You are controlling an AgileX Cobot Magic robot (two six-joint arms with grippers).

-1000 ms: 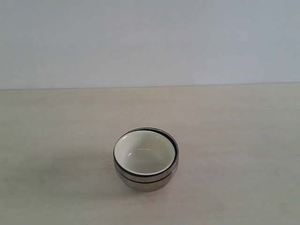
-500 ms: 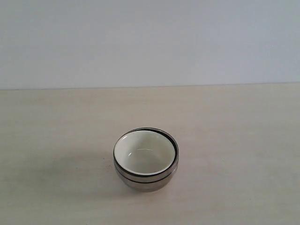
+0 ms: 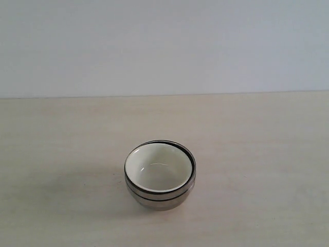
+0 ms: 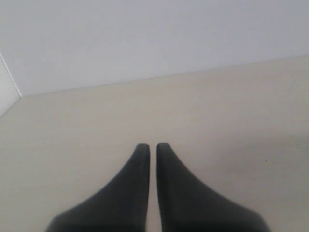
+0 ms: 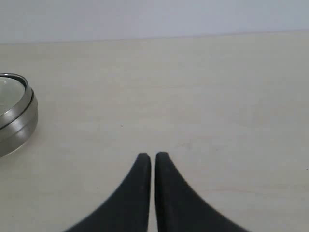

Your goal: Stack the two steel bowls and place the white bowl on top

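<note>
The two steel bowls point(image 3: 160, 197) stand nested in one another on the pale wooden table, near the middle front of the exterior view. The white bowl point(image 3: 157, 169) sits inside them, only its cream inside showing. The right wrist view catches the stack's steel bowls point(image 5: 17, 121) at its edge, well apart from my right gripper point(image 5: 152, 156), which is shut with nothing held. My left gripper point(image 4: 150, 145) is shut too, empty, above bare table; no bowl shows in its view. Neither gripper appears in the exterior view.
The table point(image 3: 257, 154) runs back to a plain pale wall point(image 3: 164, 46). In the left wrist view a white panel point(image 4: 6, 92) stands at the table's corner.
</note>
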